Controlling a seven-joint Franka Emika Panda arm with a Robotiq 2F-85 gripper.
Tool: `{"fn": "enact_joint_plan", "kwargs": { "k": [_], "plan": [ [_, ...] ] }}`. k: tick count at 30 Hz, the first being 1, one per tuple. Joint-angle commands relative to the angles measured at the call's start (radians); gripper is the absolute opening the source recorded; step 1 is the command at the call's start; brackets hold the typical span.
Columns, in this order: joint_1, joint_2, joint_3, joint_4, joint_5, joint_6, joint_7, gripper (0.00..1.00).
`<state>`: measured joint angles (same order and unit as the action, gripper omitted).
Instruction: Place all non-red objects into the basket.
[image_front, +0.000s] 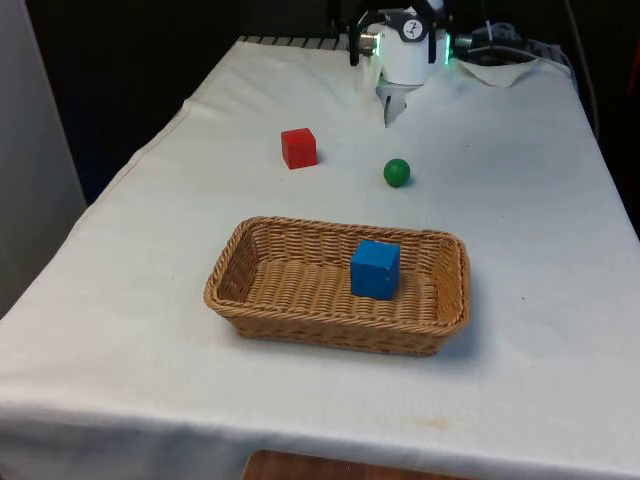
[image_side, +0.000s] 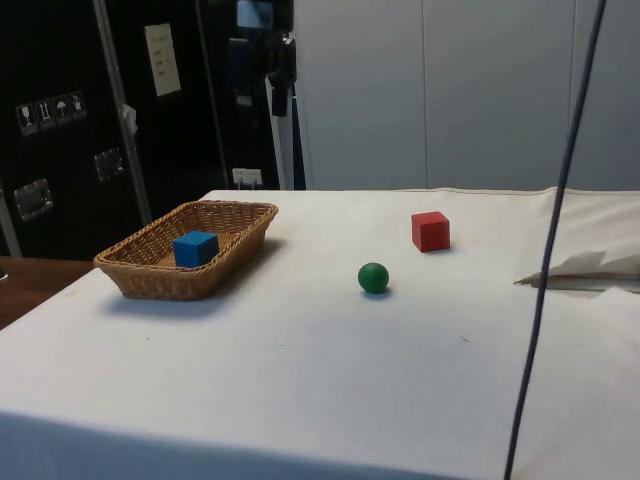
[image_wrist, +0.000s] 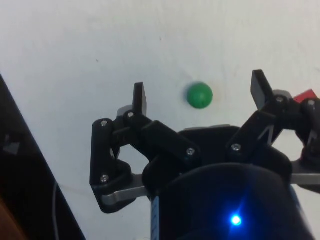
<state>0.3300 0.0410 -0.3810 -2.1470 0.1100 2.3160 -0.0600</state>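
- We see the green ball (image_wrist: 200, 95) lying on the white surface (image_front: 520, 200), below and between the two fingers (image_wrist: 141, 98), touched by neither.
- Our fingers are spread wide and hold nothing.
- The red cube (image_front: 298, 148) sits just outside one finger, near the ball.
- The blue cube (image_front: 375, 268) rests inside the wicker basket (image_front: 250, 296), well apart from the fingers.
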Motion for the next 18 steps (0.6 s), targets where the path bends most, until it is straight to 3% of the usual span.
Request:
{"fn": "enact_joint_plan", "kwargs": {
  "k": [1,3,4,11,12,13,18],
  "plan": [
    [0.002,-0.019,-0.001,-0.017,-0.03,0.0,0.019,1.0],
    [0.001,-0.046,0.002,-0.046,-0.06,0.0,0.03,1.0],
    [0.0,-0.043,0.003,-0.042,-0.041,-0.001,0.015,1.0],
    [-0.001,-0.111,0.013,-0.123,-0.136,0.007,0.068,1.0],
    [0.0,-0.101,0.01,-0.108,-0.11,-0.001,0.048,1.0],
    [-0.001,-0.118,0.015,-0.135,-0.144,0.011,0.073,1.0],
    [-0.002,-0.162,0.019,-0.212,-0.169,0.042,0.087,1.0]
  ]
}}
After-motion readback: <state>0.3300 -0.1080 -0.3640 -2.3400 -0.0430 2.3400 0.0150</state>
